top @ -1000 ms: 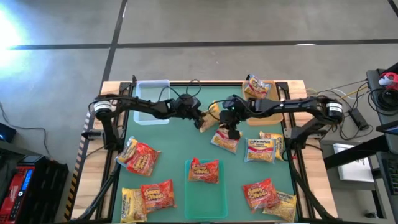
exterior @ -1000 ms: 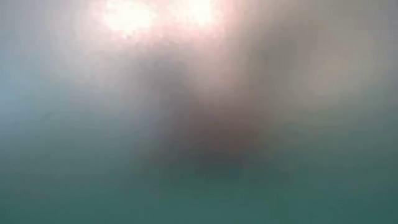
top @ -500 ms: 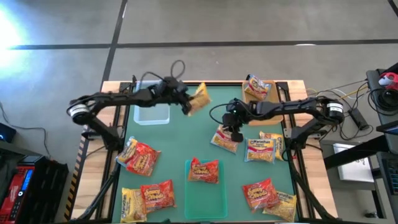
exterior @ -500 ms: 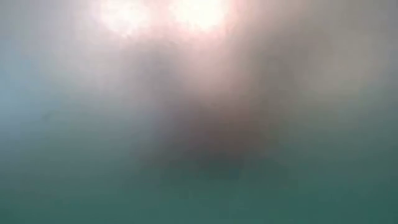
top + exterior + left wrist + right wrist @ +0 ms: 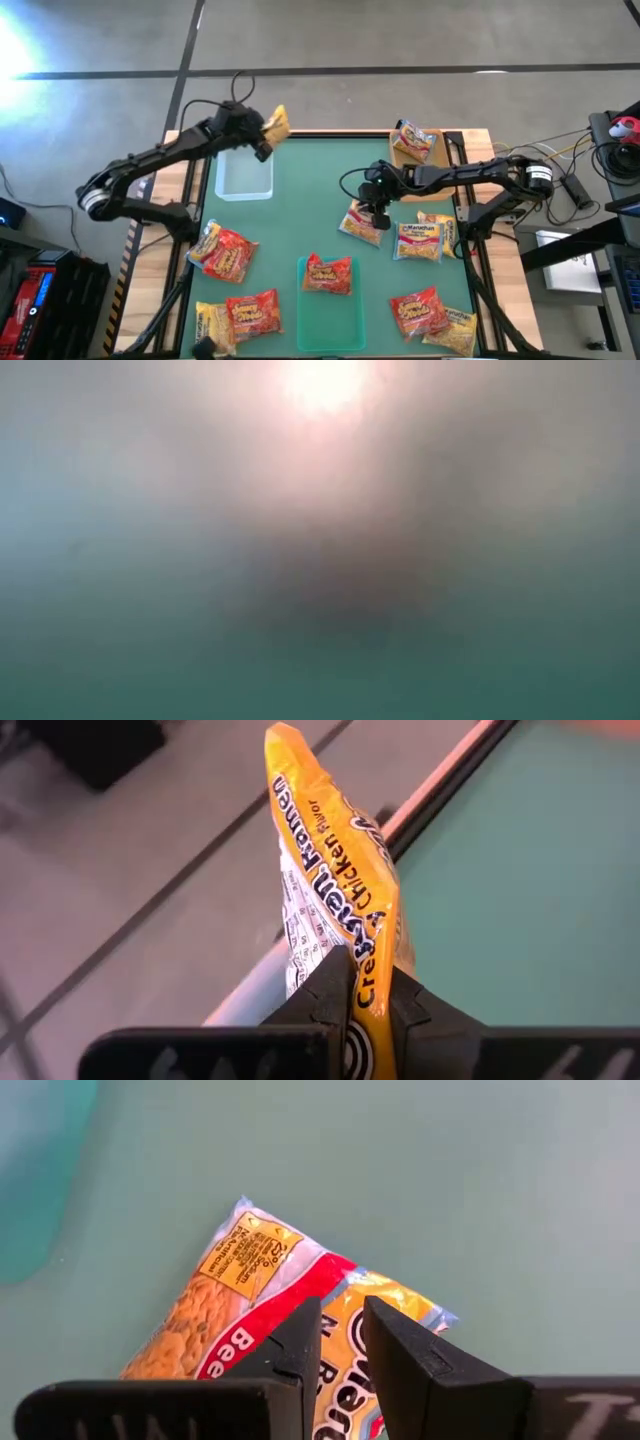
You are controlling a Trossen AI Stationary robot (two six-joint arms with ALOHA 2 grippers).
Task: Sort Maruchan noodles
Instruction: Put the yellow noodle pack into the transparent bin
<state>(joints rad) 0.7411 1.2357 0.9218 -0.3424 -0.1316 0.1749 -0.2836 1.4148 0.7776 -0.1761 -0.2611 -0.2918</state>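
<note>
- Over the table's far left corner, high view: the left gripper (image 5: 262, 133) carries a yellow packet (image 5: 276, 122) pinched by one edge, the packet standing out beyond the fingertips, just past the clear tray (image 5: 244, 178) below. The right gripper (image 5: 378, 204) hangs at mid-table directly over a pale packet with a red band (image 5: 362, 224). Other Maruchan noodles (image 5: 328, 274) lie scattered on the green mat (image 5: 310, 200) nearer the front edge, and one sits on a brown tray (image 5: 432, 158) at the far right.
- At table height, low view: only a blur of light; nothing can be told.
- Between the left jaws, left wrist view: fingers fully closed on the yellow packet's (image 5: 335, 880) crimped seam. It holds upright, so it seems light, with the noodle block likely stiff and brittle; the film looks slick, and the seam seems the safest hold.
- Ahead of the right jaws, right wrist view: fingers (image 5: 300, 1348) parted by a narrow gap, gripping nothing visible, with the red-banded packet (image 5: 270, 1295) flat on the mat just beyond the tips. A crimped end seam, not the flat face, looks the likelier hold.
</note>
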